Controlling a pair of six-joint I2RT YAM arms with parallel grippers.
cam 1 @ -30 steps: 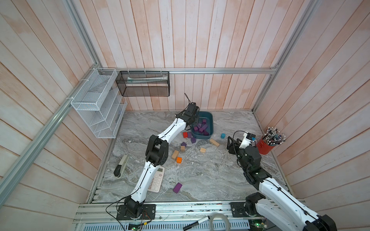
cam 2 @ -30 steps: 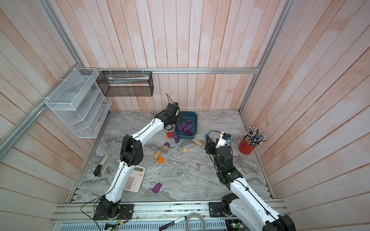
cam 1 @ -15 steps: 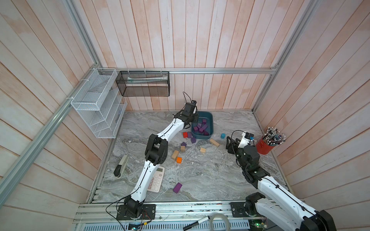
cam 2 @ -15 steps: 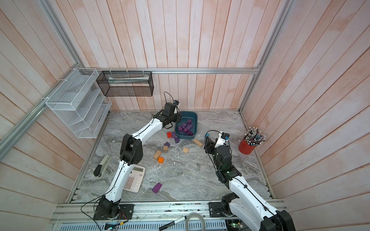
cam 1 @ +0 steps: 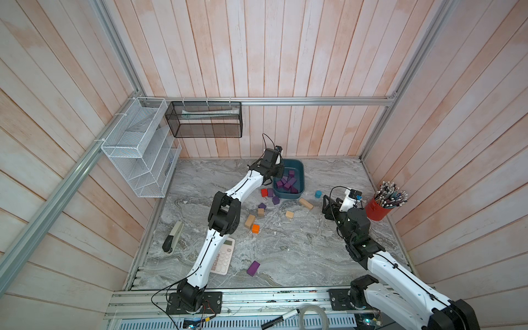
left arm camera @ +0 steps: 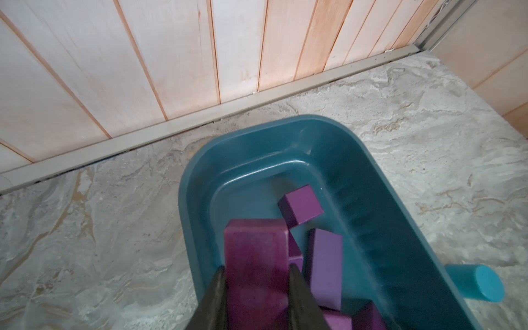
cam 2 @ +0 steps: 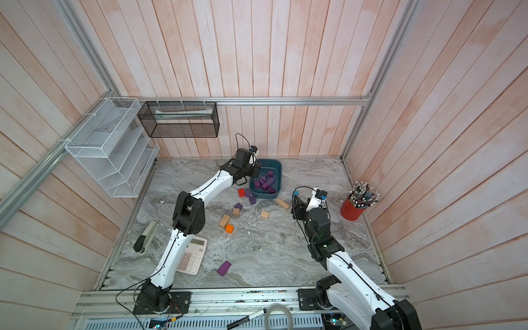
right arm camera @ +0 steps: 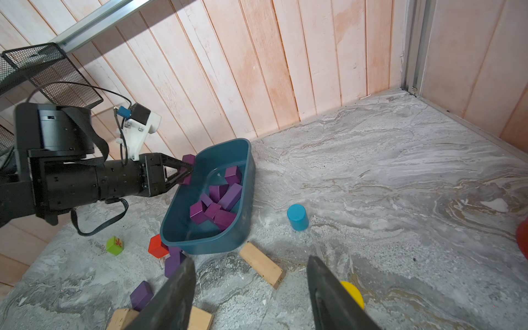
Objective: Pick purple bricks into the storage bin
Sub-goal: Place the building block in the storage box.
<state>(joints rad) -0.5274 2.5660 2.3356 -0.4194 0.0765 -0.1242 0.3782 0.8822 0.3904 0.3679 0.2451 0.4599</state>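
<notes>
Left claw (left arm camera: 255,274) clenched on a purple brick (left arm camera: 255,257) above the storage bin (left arm camera: 371,183)'s rim: push further inward before releasing. Right claw (right arm camera: 251,285) gapes, empty.

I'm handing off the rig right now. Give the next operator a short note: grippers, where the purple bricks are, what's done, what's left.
Left gripper: shut on a purple brick, over the storage bin; release it.
Right gripper: open, empty, near the tan bar.
Done: a cluster of purple bricks in the bin.
Left: three purple bricks beside the bin, one near the calculator. Leave other colours.
</notes>
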